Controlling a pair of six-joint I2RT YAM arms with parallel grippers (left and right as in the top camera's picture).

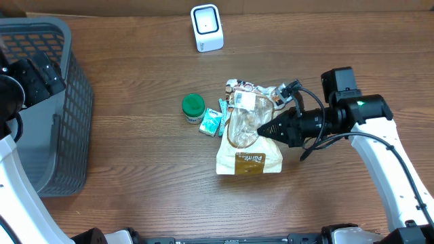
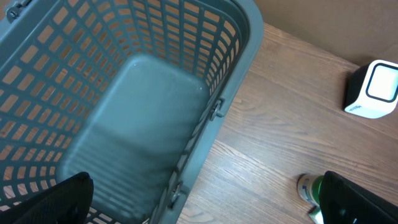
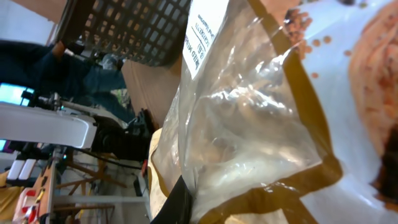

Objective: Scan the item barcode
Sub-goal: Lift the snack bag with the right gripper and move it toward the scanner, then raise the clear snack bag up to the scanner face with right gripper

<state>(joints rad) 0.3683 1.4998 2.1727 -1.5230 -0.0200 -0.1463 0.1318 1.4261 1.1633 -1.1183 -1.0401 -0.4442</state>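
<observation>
One bag (image 1: 248,152), seemingly pinched, mid table (image 1: 142,183)

left end effector (image 2: 207,208) hangs wide open over the basket (image 1: 71,102), while right end effector (image 1: 262,129), closed, points leftward well right of it.

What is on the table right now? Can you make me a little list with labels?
item: clear bag with a brown label, mid-table
right gripper: shut on the clear bag's plastic
left gripper: open, above the grey basket
white scanner: far edge, apart from the bag
beside the bag: green-lidded jar, teal packet
</observation>
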